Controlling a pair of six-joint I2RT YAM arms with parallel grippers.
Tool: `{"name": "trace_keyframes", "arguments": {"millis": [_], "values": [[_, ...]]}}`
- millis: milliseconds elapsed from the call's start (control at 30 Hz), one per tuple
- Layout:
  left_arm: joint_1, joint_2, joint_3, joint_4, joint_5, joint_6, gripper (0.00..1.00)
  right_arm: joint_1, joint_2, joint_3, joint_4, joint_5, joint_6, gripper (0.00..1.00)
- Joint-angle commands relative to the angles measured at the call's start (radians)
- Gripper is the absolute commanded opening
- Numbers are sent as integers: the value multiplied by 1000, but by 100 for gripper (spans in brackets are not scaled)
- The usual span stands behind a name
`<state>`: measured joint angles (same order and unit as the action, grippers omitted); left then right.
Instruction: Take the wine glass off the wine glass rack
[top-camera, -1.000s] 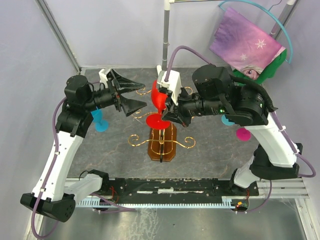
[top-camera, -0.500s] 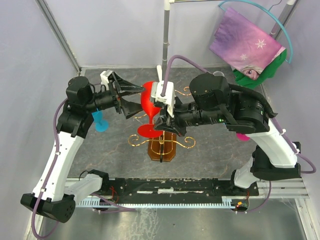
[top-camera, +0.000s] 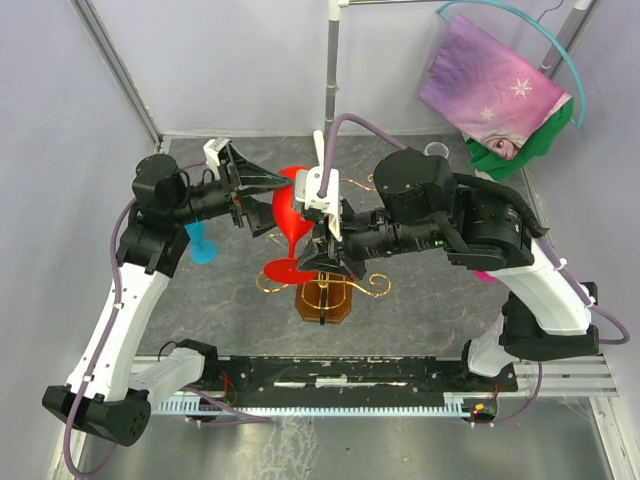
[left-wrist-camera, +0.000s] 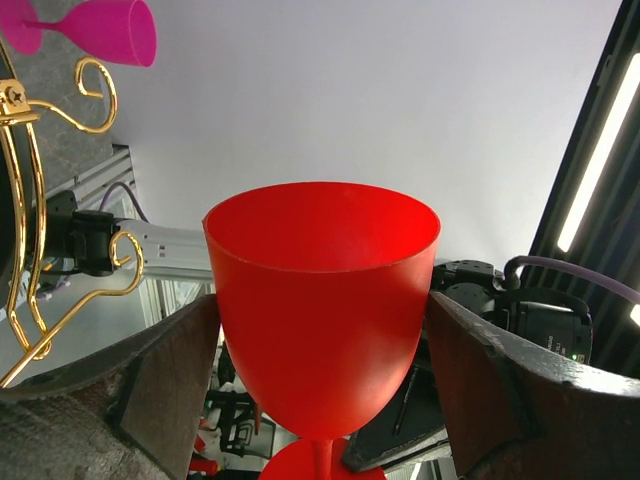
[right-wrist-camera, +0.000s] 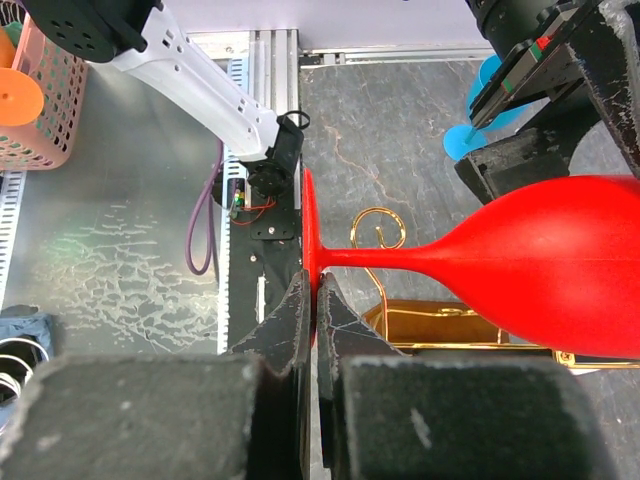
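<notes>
Wine glass rack (top-camera: 325, 292) stands nearest, centre table. Just above its left scrolls, right gripper (right-wrist-camera: 314, 292) is clamped on the foot of the red wine glass (right-wrist-camera: 560, 285). Farther back, the bowl sits between the spread jaws of left gripper (top-camera: 262, 198); contact unclear.

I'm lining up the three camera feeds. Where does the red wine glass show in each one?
Top external: red wine glass at centre, tipped over, up-left of the gold wine glass rack.
Left wrist: centre, bowl upright in the picture between the jaws; rack at left edge.
Right wrist: right half, stem horizontal, foot pinched in the jaws; rack below it.
Shared landmark: the rack.
</notes>
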<state>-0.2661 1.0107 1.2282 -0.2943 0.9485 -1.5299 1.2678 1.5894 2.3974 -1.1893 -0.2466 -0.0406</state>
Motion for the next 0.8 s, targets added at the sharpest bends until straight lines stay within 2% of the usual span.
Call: {"name": "trace_keyframes", "arguments": {"millis": [0,400,767], "values": [[-2,-15,-25,123,58,-63,87,16,6,32,52,-66,25,1],[-1,-11,-21,172,108,-94,98,16,6,34,51,-73,31,1],[-2,-8,-17,161,134,-75,98,17,18,42,60,-104,39,1]]}}
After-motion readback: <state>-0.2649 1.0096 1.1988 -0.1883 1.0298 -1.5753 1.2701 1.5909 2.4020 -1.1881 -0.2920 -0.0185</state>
